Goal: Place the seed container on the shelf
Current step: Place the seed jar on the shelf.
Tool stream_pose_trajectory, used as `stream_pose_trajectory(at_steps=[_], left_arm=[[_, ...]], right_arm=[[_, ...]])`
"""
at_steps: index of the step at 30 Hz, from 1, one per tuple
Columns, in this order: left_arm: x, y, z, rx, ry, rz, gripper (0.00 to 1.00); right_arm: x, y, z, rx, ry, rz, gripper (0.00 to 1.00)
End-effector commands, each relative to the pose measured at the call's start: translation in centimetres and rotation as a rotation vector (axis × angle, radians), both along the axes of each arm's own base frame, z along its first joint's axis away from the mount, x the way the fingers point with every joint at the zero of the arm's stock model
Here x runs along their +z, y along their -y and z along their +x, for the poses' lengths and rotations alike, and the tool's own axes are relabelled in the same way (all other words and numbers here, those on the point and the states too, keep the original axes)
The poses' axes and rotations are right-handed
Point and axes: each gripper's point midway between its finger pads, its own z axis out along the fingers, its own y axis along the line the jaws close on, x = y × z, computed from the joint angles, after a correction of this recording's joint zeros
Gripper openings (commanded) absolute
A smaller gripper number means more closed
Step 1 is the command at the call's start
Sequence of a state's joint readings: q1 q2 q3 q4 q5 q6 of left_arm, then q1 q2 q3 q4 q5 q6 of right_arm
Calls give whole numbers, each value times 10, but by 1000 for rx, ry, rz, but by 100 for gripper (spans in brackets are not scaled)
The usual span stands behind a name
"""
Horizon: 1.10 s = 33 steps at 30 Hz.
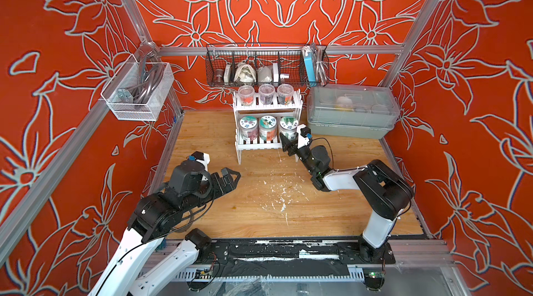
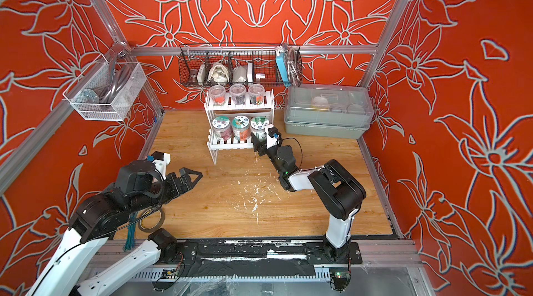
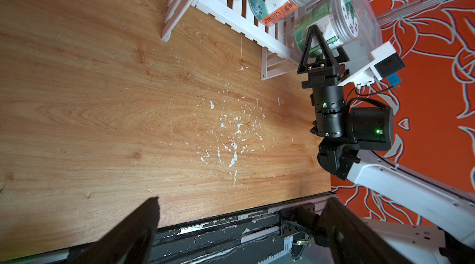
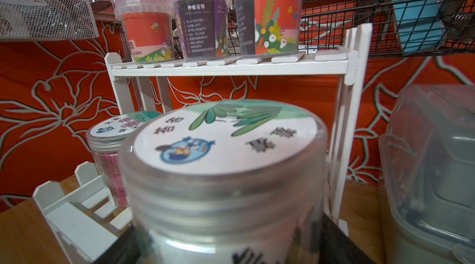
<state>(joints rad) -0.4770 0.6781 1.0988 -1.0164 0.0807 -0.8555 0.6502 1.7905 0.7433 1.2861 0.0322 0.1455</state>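
Observation:
The seed container is a clear jar with a green-leaf label on its lid. It stands at the right end of the lower tier of the white slatted shelf. My right gripper is shut on the jar's body from the front, and one black triangular finger lies against its side. In the right wrist view the seed container fills the space between the jaws under the shelf's upper board. My left gripper hangs open and empty over the wooden floor, in front of the shelf and just left of its left edge.
Two more jars share the lower tier, and three clear cups stand on the upper one. A black wire basket hangs above. A grey lidded box sits right of the shelf. A white mesh basket hangs left. A tape roll lies under the left arm.

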Motion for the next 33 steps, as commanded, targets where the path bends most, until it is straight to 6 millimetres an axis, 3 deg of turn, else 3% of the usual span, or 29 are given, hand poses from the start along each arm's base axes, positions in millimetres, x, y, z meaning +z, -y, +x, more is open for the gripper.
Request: stream_pose_trajectory(at_steps=[1,19,33], left_arm=[[-3,1,2,-9,3,6,99],[-3,1,1,-12,13,-6,99],[3,-1,-3,-10,36,-17,99]], right_arm=[[10,-8,0,46,15,20,66],[-1,-3,-3,24,-63,-186,69],[-6,-5,-1,24,-112,-183,75]])
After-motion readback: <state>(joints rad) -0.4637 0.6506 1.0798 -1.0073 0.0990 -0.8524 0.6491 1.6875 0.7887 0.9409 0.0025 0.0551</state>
